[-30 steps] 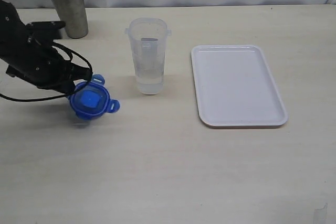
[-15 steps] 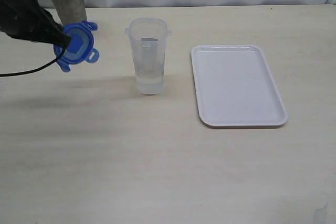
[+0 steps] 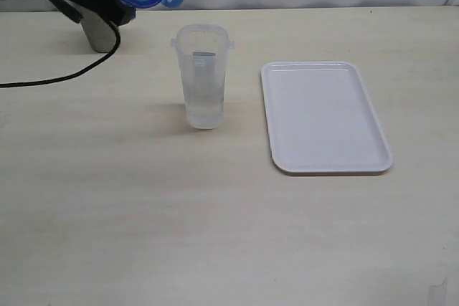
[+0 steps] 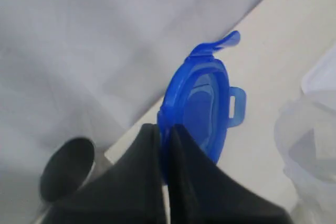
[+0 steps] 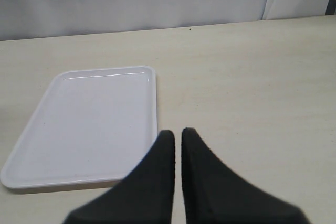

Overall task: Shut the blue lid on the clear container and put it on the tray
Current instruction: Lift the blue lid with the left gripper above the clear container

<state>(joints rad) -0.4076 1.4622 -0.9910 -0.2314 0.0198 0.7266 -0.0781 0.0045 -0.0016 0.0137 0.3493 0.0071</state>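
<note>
While its two dark fingers pinch shut on the edge of the blue lid (image 4: 202,103), the left hand (image 4: 166,132) hangs in the air at the far left of the scene, well above the counter (image 3: 215,234). The lid is clamped by one side only and held tilted, its flat face turned outward rather than down. Two of its snap tabs stick out free on the side away from the fingers. It touches nothing but the hand.

Just below the dark arm stands a grey steel cup (image 3: 100,37) at the far left of the counter; the arm hides its upper part in the exterior view. A black cable (image 3: 57,79) trails from the arm across the counter towards the left edge.

The clear container (image 3: 203,77) stands upright to the right of the lid and nearer than it, around the middle of the counter, with its rounded-square mouth open. It stands apart from the lid.

The tray (image 3: 326,116) lies flat on the counter to the right of the container, with a clear gap between them.

The right hand (image 5: 177,135) is clenched, its fingers nearly meeting with nothing between them, and it hovers over bare counter with the tray lying ahead of it.
</note>
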